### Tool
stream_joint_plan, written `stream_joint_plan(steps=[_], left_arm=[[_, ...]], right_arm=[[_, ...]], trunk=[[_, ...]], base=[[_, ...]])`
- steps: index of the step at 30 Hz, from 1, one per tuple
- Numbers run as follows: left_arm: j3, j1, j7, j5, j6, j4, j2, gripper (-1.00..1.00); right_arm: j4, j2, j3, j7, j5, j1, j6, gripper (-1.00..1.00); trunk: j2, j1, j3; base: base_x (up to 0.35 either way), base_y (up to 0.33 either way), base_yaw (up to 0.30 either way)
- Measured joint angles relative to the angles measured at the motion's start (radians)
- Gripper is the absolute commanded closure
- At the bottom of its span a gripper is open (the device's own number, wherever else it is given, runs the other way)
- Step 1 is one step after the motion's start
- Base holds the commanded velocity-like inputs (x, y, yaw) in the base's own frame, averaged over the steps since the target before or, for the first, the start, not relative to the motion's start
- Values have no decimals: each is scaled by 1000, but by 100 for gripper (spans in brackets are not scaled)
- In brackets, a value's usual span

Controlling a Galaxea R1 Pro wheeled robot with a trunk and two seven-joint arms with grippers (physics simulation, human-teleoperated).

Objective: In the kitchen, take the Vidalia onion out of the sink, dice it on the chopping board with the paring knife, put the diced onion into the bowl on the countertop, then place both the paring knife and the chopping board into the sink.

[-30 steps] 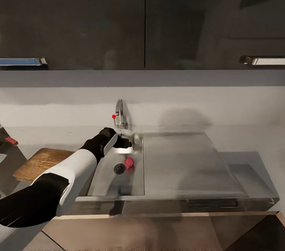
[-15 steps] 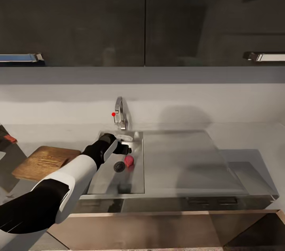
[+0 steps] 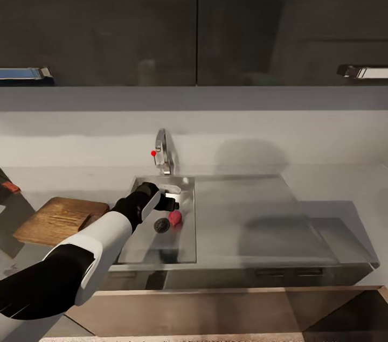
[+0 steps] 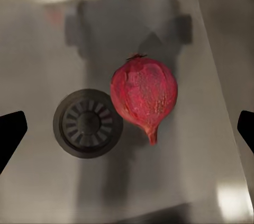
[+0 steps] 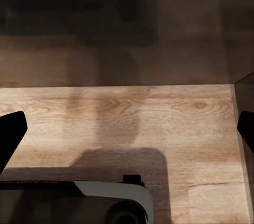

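In the rectangular stainless-steel sink (image 3: 186, 239), beside the round drain (image 4: 88, 123), the red onion (image 4: 144, 94) is framed by the left gripper's (image 4: 127, 128) spread fingers; lowering and closing are judged next.

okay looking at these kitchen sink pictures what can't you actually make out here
- Left claw: in the head view its fingers are hidden by its own dark wrist; the left wrist view cuts the fingertips off at both side edges.
- Onion: tiny in the head view, and its underside is hidden against the sink floor.
- Chopping board: the left arm covers its near corner.
- Red-handled thing, head view: cut by the left edge, too small to identify.
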Motion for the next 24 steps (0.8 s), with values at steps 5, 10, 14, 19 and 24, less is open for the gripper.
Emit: stream_joint_plan(steps=[5,10,14,19,24], left_arm=[[-3,10,-1,0,0,0,0,-100],[-22,14,0,0,0,0,-1,-100],[-29,15,0,0,0,0,0,-100],[-30,16,0,1,0,0,0,-100],[-31,15,0,0,0,0,0,-100]], right_arm=[[0,0,0,0,0,0,0,-100],[0,0,0,0,0,0,0,-100],[0,0,0,0,0,0,0,-100],[0,0,0,0,0,0,0,-100],[0,0,0,0,0,0,0,-100]], trunk=[[0,0,-8],[0,0,-15],[0,0,-21],[0,0,-29],[0,0,-37]], base=[[2,-10,0],[0,-46,0],[2,-9,0],[142,-84,0],[112,-66,0]])
